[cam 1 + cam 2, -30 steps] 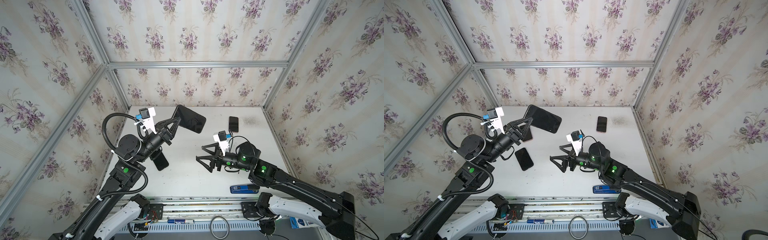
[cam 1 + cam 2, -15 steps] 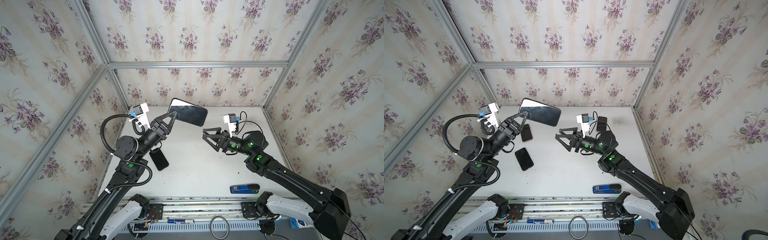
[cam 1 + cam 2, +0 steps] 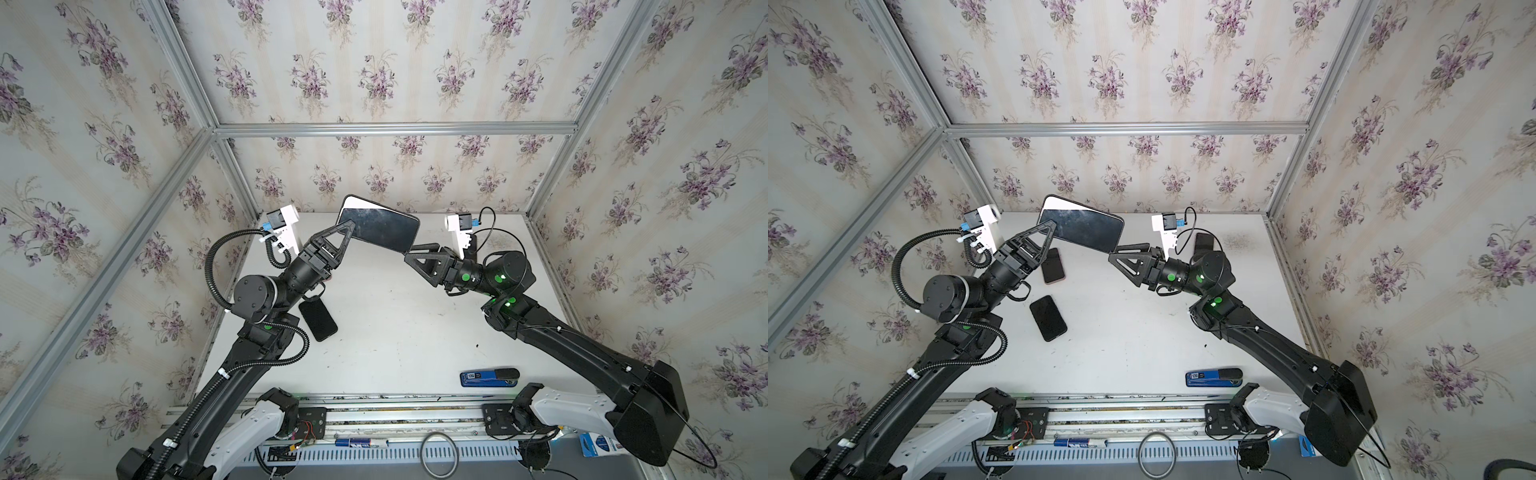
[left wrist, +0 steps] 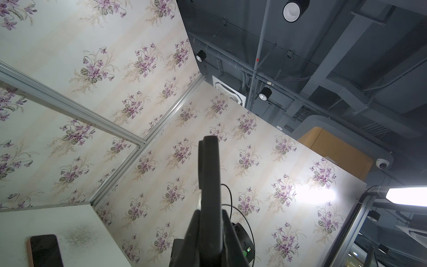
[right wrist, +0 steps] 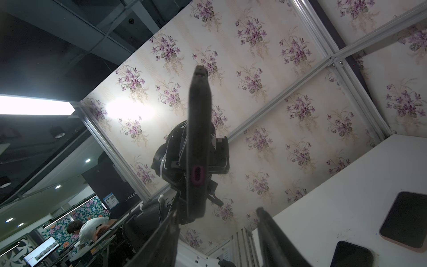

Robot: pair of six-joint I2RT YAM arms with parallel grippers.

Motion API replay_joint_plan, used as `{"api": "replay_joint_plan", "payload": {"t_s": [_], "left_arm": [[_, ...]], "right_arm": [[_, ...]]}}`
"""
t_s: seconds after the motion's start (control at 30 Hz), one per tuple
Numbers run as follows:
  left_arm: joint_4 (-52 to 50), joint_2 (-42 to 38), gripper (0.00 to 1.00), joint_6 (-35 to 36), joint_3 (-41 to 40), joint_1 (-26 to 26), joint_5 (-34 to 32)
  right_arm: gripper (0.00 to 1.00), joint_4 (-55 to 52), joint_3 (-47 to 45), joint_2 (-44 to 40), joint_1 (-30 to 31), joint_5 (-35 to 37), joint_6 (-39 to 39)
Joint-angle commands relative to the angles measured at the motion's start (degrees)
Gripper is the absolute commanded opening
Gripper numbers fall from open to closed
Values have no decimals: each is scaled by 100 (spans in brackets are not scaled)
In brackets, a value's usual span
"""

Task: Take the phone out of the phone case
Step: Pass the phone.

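Note:
The phone [image 3: 376, 228] [image 3: 1081, 228] hangs in the air over the back of the white table [image 3: 395, 332], screen up, in its dark phone case [image 4: 209, 175]. My left gripper [image 3: 351, 230] [image 3: 1052, 228] [image 4: 209, 215] is shut on its left end. My right gripper [image 3: 411, 252] [image 3: 1115, 251] is open at the phone's right corner. In the right wrist view the phone [image 5: 198, 129] is edge-on. Its near end lies close to one finger [image 5: 161, 233], and the right gripper [image 5: 218, 211] shows a wide gap to the other.
A black phone [image 3: 318, 320] [image 3: 1048, 318] lies on the table under the left arm, and a pink-edged one [image 3: 1052, 266] lies behind it. Another phone [image 3: 1202, 241] [image 4: 45, 250] lies at the back right. A blue and black object [image 3: 490, 377] sits near the front edge.
The left arm lifted the phone higher and turned it more level. The right gripper rose to the phone's right end, its jaws narrowing.

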Motion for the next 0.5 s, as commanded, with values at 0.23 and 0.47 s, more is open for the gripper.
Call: {"api": "replay_joint_plan", "payload": {"t_s": [0.23, 0.47], "left_arm": [[507, 6, 0, -87, -7, 10, 26], [540, 28, 0, -70, -63, 11, -9]], "right_arm": [[44, 732, 119, 50, 1, -60, 359], [35, 973, 95, 141, 3, -81, 571]]}}
